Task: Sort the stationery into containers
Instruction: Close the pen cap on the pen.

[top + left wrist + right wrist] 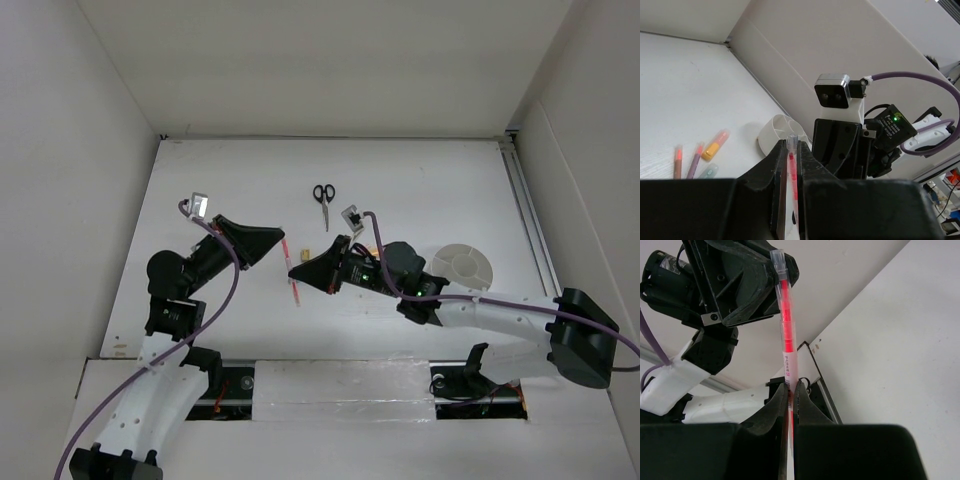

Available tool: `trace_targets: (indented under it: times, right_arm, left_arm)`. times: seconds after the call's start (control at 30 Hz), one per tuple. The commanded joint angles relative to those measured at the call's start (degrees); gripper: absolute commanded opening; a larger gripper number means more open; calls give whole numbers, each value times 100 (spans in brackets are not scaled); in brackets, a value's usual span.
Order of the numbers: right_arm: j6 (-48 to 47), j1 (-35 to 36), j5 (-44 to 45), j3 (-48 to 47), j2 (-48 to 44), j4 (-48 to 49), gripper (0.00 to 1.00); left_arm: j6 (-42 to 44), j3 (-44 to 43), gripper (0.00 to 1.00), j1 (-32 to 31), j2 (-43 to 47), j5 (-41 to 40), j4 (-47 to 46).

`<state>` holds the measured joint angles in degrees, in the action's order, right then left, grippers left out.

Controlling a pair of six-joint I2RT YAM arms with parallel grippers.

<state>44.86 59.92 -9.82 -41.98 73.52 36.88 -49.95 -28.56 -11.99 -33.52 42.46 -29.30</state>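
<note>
Well, the thin red plastic pen (pixel 785 325) is in the air, pinched by both the black left gripper (pixel 791 148) and the black right gripper (pixel 791 386). If one pulls before the other opens, it may twist free and drop, well apart from the round white plastic cup (pixel 480 270).

2 white arms (pixel 500 312), black wedge-shaped fingers (pixel 771 170), purple cables (pixel 920 76), green status light (pixel 896 118), silver-faced wrist cameras (pixel 832 92)

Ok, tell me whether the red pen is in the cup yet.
Out. The red pen is clamped between the left end effector and the right end effector, apart from the white cup.
</note>
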Motion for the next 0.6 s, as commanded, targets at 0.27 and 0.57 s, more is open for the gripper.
trace_targets:
  times: [0.27, 0.57]
  right_arm:
    - [23, -77, 385, -338, -162, 170, 0]
    - [75, -77, 385, -451, -57, 442, 0]
  left_arm:
    - [38, 95, 0, -32, 100, 474, -375]
    - [144, 210, 0, -32, 223, 474, -427]
